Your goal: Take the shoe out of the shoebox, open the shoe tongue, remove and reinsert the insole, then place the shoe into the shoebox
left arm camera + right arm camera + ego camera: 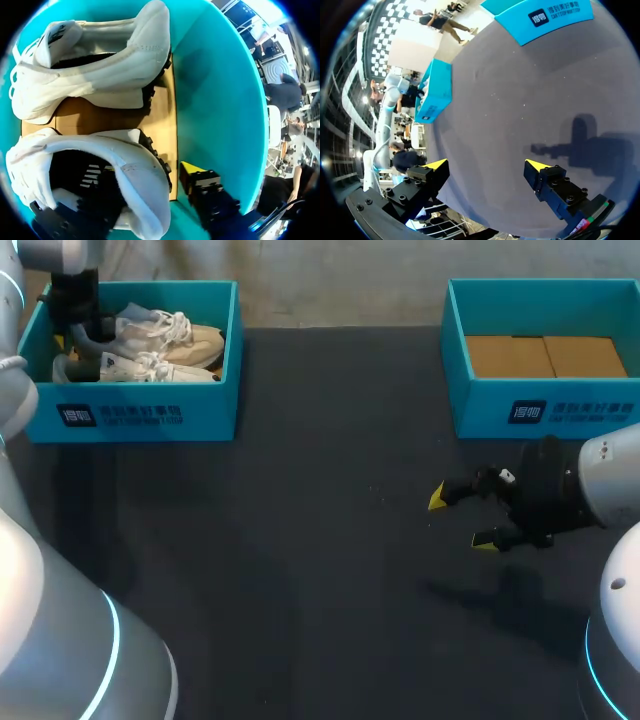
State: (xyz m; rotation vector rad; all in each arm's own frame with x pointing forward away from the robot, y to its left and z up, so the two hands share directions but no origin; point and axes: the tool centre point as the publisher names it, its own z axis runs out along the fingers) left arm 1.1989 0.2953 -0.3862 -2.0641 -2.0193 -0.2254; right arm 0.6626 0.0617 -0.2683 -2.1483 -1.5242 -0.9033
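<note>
Two white shoes (160, 345) lie side by side in the teal shoebox (130, 415) at the table's far left. My left gripper (78, 335) hangs inside that box at its left end. In the left wrist view its fingers straddle the heel of the nearer shoe (125, 165): one finger is down inside the shoe, and the other fingertip (189, 170) stands just off the heel, by the box wall (220, 100). The other shoe (100, 70) lies ahead of it. My right gripper (462, 518) is open and empty over the dark table at the right.
A second teal box (545, 405) with a bare cardboard floor stands at the far right, just behind the right gripper (485, 167). The dark tabletop (320, 540) stretches between the two boxes.
</note>
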